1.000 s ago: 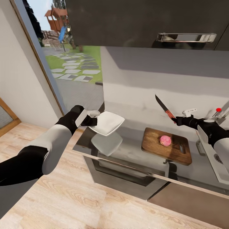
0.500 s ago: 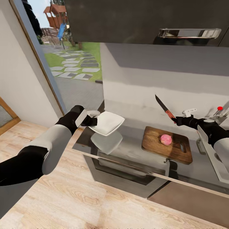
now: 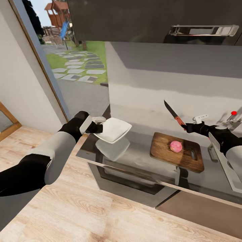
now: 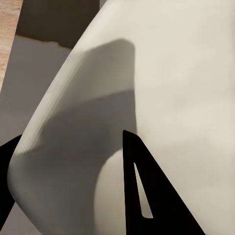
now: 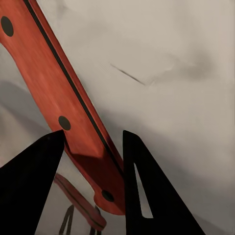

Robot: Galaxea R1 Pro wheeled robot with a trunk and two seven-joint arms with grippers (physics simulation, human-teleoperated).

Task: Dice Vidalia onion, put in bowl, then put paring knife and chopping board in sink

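Observation:
The brown chopping board (image 3: 188,158) lies on the light-grey countertop (image 3: 141,158), and a round pink onion (image 3: 175,146) rests on it. Above the board's far edge my right gripper (image 3: 187,127) is shut on the paring knife (image 3: 173,114), whose dark blade points up and to the left. Its red handle (image 5: 68,103) runs between the fingers (image 5: 147,191) in the right wrist view. My left gripper (image 3: 98,127) is shut on the rim of the white bowl (image 3: 114,129), held tilted above the counter's left end. The bowl (image 4: 161,98) spreads across the left wrist view. The sink (image 3: 233,171) shows at the right edge.
A dark wall cabinet with a chrome handle (image 3: 201,31) hangs overhead. The faucet's red knob (image 3: 234,113) is at the far right. An oven front (image 3: 134,181) sits under the counter. A glass door (image 3: 77,67) to the garden is at the left, over wooden floor (image 3: 84,215).
The head view has tipped slightly, shifting the counter and room. Both arms, the bowl and the knife hold the same place in the view.

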